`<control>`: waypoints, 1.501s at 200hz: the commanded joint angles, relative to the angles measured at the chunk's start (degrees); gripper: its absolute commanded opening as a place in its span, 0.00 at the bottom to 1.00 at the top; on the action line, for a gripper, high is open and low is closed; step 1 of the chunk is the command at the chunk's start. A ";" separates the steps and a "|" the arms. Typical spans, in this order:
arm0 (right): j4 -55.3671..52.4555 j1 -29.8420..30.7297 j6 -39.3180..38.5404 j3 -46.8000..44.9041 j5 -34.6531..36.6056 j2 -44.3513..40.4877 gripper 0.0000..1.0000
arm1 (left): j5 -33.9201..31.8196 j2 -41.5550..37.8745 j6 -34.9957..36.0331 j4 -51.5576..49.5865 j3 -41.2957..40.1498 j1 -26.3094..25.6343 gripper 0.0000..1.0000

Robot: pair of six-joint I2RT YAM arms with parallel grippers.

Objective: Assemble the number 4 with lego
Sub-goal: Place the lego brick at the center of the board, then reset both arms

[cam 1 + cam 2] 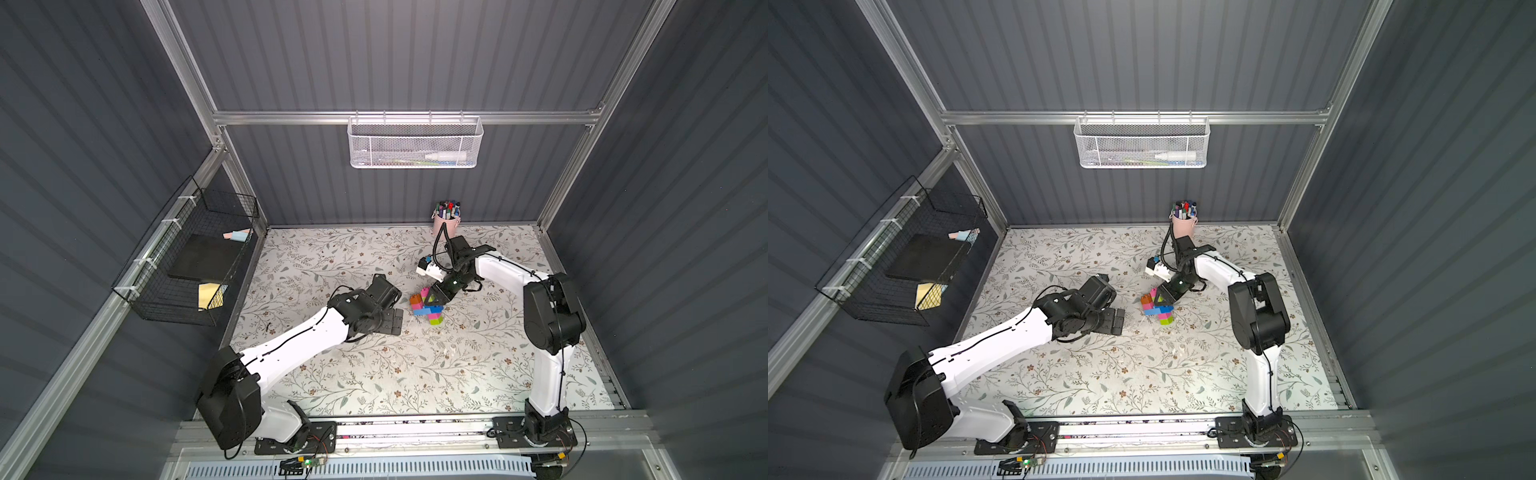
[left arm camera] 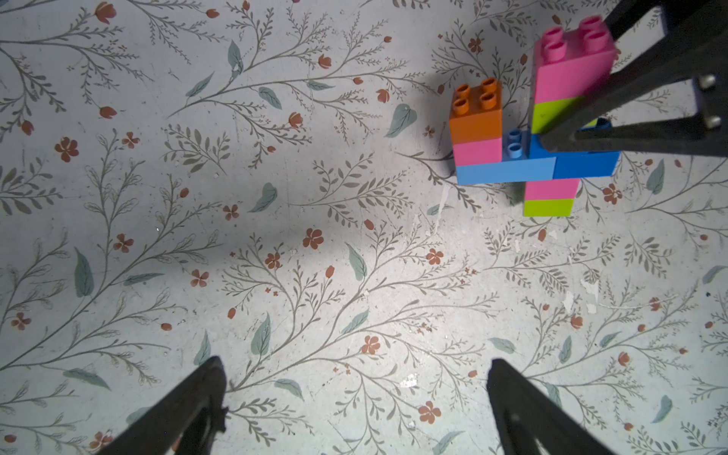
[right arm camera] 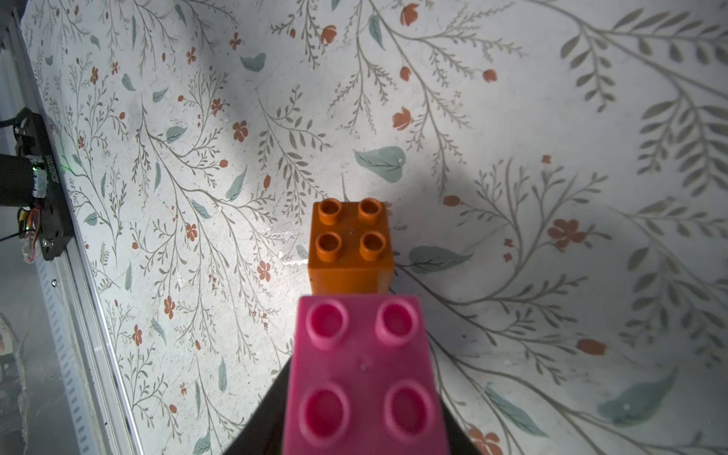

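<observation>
The number 4 [image 1: 426, 308] [image 1: 1156, 308] rests on the flowered table as a joined cluster of lego. In the left wrist view it [image 2: 512, 169] shows an orange-on-pink column, a blue crossbar and a pink-and-green column. My right gripper [image 1: 430, 296] [image 1: 1161, 296] [image 3: 362, 378] is shut on the green brick below the top pink brick [image 3: 360, 346] [image 2: 571, 67], with a dark finger pressed to each side. The orange brick [image 3: 350, 244] sits just beyond it. My left gripper [image 1: 397, 320] [image 1: 1118, 320] [image 2: 356, 366] stands open and holds nothing, a short way left of the cluster.
A pink pen cup [image 1: 446, 222] [image 1: 1183, 224] stands at the back edge behind the right arm. A white mesh basket [image 1: 415, 143] hangs on the back wall and a black wire basket [image 1: 187, 257] on the left wall.
</observation>
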 commanded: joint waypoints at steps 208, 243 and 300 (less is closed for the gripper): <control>8.66 -7.64 17.98 -8.62 0.02 -14.04 0.82 | -10.64 -2.81 8.36 2.27 -1.65 1.20 1.00; 16.68 -11.66 24.76 -17.48 5.29 -25.59 0.99 | -20.19 -5.91 16.89 11.01 -7.97 2.31 0.99; 28.31 -18.01 31.37 -29.98 22.37 -38.05 0.99 | -24.12 -8.86 27.15 28.03 -19.47 11.55 0.99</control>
